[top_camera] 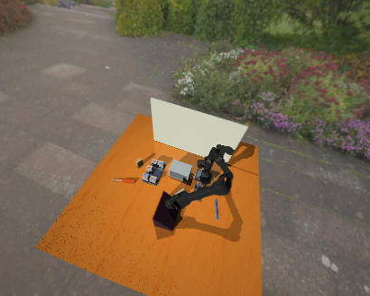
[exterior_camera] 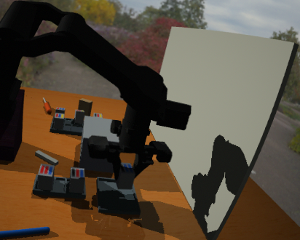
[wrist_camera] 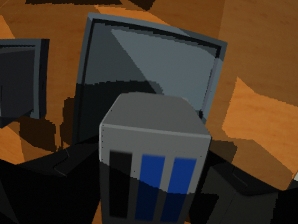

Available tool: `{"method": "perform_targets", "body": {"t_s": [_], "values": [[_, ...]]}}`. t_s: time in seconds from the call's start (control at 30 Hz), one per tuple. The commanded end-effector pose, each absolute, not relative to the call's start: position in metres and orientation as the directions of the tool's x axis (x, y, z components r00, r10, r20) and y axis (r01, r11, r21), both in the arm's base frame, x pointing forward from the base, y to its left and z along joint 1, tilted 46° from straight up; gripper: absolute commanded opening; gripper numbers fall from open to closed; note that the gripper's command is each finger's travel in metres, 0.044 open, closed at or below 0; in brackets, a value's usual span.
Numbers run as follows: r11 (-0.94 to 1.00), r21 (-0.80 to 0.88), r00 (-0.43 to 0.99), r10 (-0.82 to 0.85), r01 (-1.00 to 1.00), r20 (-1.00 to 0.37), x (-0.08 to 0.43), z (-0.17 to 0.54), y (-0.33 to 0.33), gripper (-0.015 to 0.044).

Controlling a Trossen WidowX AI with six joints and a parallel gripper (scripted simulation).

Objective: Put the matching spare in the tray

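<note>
Your claw (exterior_camera: 127, 174) (wrist_camera: 149, 144), partly open, grips the striped block (exterior_camera: 126, 176) (wrist_camera: 155, 150), apparently above the tray (exterior_camera: 118, 208) (wrist_camera: 150, 24), away from the surface's (top_camera: 122, 242) (exterior_camera: 12, 182) (wrist_camera: 260, 107) edges.

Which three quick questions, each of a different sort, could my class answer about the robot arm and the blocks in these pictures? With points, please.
1. True or false: the jaws are closed on a striped block (exterior_camera: 126, 177) (wrist_camera: 155, 131).
2. Multiple choice: which stripes show on that block's striped face?
a) one black, two blue
b) three red
c) two yellow, one blue
3. Fill in the gap: the screwdriver (top_camera: 128, 181) (exterior_camera: 46, 106) has an ____ handle, while the pen-like stick (top_camera: 216, 209) (exterior_camera: 20, 233) is blue.

Key: 1. true; 2. a; 3. orange
</note>
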State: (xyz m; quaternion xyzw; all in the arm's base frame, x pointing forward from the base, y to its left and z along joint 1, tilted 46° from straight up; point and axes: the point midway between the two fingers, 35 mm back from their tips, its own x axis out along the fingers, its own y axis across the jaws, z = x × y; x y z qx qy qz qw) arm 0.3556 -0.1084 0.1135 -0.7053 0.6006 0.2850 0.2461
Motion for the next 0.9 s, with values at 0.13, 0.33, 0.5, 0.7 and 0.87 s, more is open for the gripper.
{"method": "perform_targets", "body": {"t_s": [0.13,0.33,0.5,0.7,0.87], "values": [[-0.161,0.002,0.114,-0.704,-0.987,-0.701,0.354,0.106,-0.113,0.0000],[-0.161,0.002,0.114,-0.705,-0.987,-0.700,0.354,0.103,-0.117,0.0000],[-0.161,0.002,0.114,-0.706,-0.987,-0.699,0.353,0.100,-0.121,0.0000],[-0.161,0.003,0.114,-0.708,-0.987,-0.697,0.353,0.096,-0.125,0.0000],[-0.161,0.003,0.114,-0.709,-0.987,-0.696,0.352,0.094,-0.128,0.0000]]}}
